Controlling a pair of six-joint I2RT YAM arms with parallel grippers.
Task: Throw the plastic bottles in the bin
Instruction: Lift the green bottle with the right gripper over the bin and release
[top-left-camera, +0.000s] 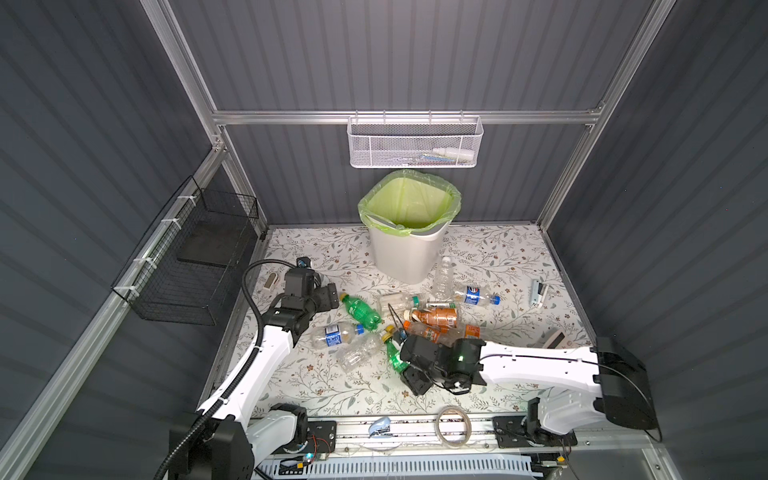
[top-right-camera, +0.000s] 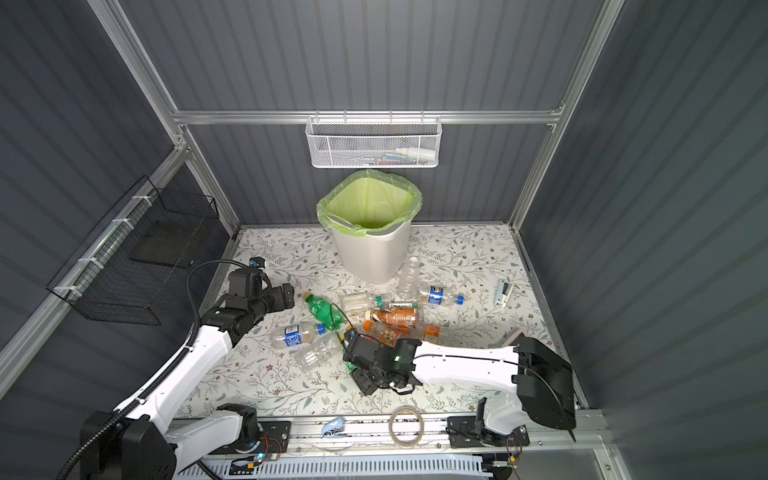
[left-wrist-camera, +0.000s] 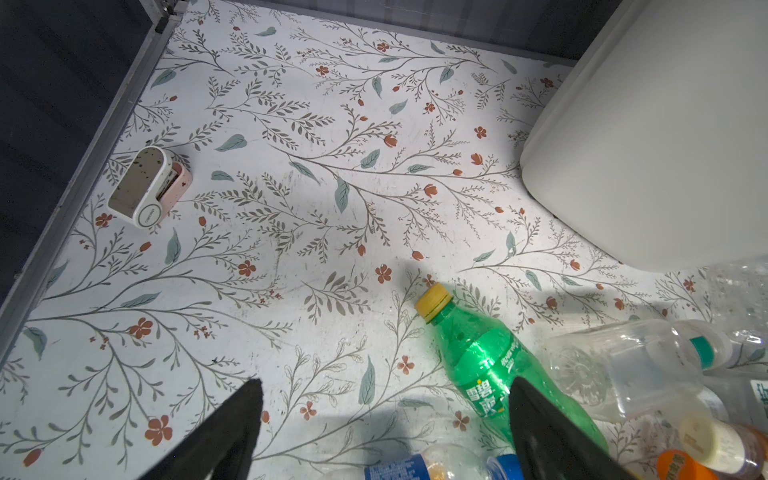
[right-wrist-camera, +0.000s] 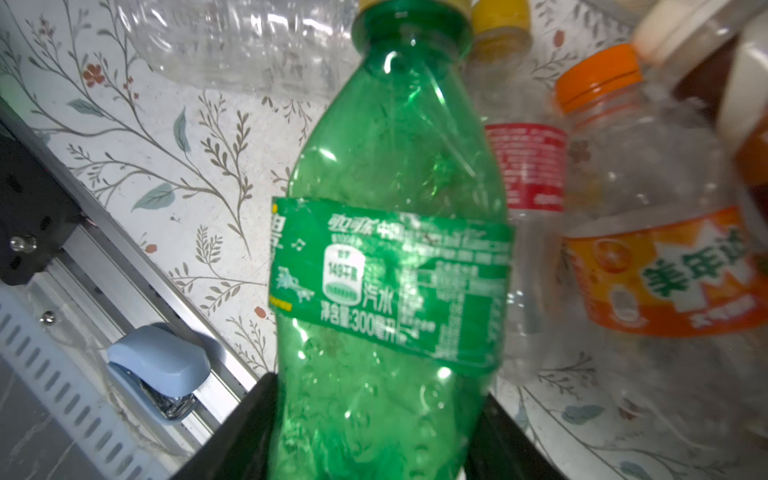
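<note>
Floral desk (top-left-camera: 316, 386) boxed in by grey ribbed walls (top-left-camera: 374, 62) — bottles strewn across its middle.
The right gripper (right-wrist-camera: 380, 399) has its jaws clamped on a green bottle (right-wrist-camera: 390, 257) toward the front edge, beside the heap (top-left-camera: 436, 318). The left gripper (left-wrist-camera: 385, 384) hangs over the left side, jaws spread wide. The bin (top-left-camera: 409, 257) — green-lined — stands at the back edge, centre.

The bin (top-left-camera: 405, 257), white with a light green liner over its rim, stands upright at the back of the worktop (top-left-camera: 498, 249). The plastic bottles (top-left-camera: 436, 318) lie on their sides, clustered in front of it. One yellow-capped green bottle (right-wrist-camera: 386, 266) sits gripped by the right tool (right-wrist-camera: 374, 432).
</note>
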